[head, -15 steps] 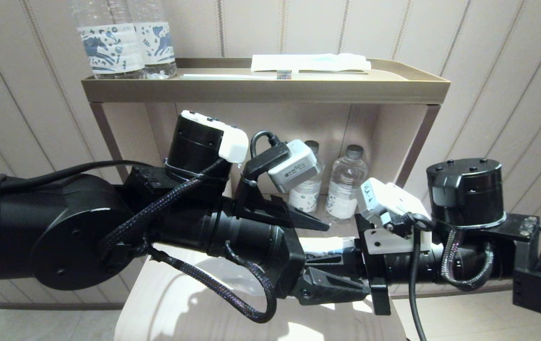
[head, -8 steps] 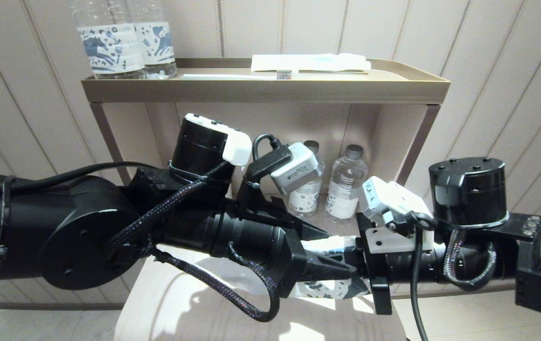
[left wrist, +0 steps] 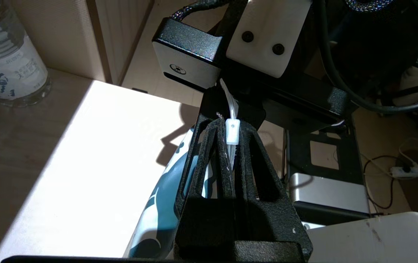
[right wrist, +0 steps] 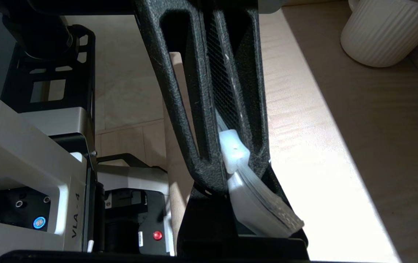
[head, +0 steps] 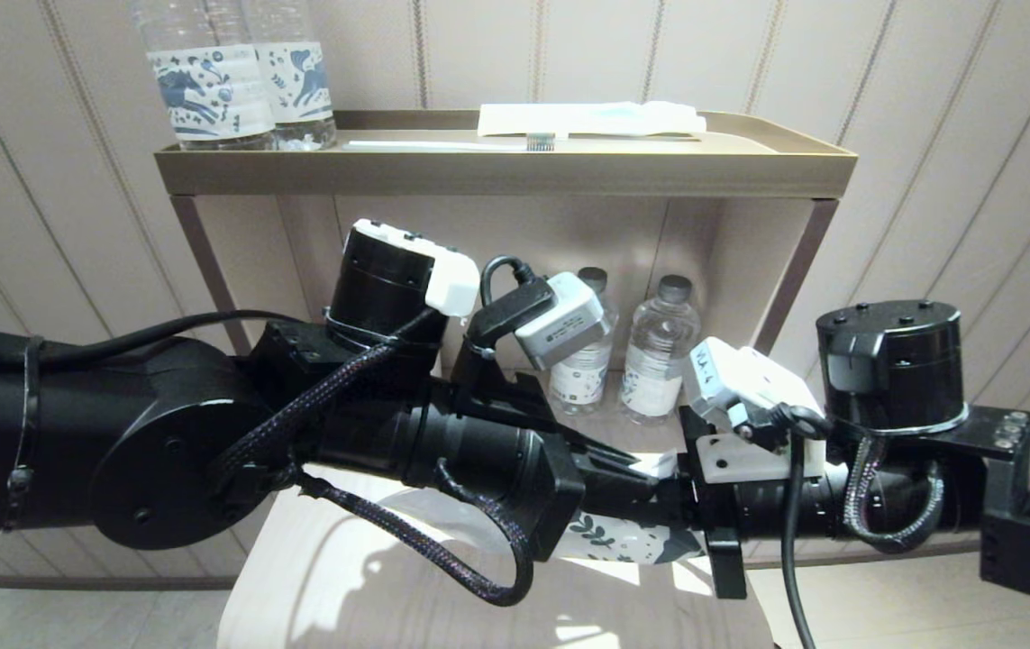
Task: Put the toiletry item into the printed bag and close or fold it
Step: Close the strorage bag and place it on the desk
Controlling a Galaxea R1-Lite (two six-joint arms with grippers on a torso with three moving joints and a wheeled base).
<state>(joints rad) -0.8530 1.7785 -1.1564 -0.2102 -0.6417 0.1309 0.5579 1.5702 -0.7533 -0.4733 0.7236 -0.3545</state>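
Note:
The printed bag (head: 623, 538) hangs between my two grippers just above the pale wooden table (head: 361, 586); its blue print (left wrist: 157, 208) shows under the left fingers. My left gripper (head: 636, 469) reaches in from the left and is shut on the bag's top edge (left wrist: 229, 122), right at the white zip slider (left wrist: 233, 131). My right gripper (head: 672, 491) faces it tip to tip and is shut on the same edge (right wrist: 263, 208), just behind the slider (right wrist: 233, 149). What is inside the bag does not show.
A toothbrush (head: 451, 144), a white packet (head: 591, 117) and two large bottles (head: 235, 81) sit on the shelf's top tray (head: 505, 171). Two small bottles (head: 659, 361) stand on the lower shelf behind the grippers. A white ribbed cup (right wrist: 388, 29) stands on the table.
My left gripper's jaws stood open around the bag's edge a second ago and have shut on it. The bag's printed end has come into view below the grippers.

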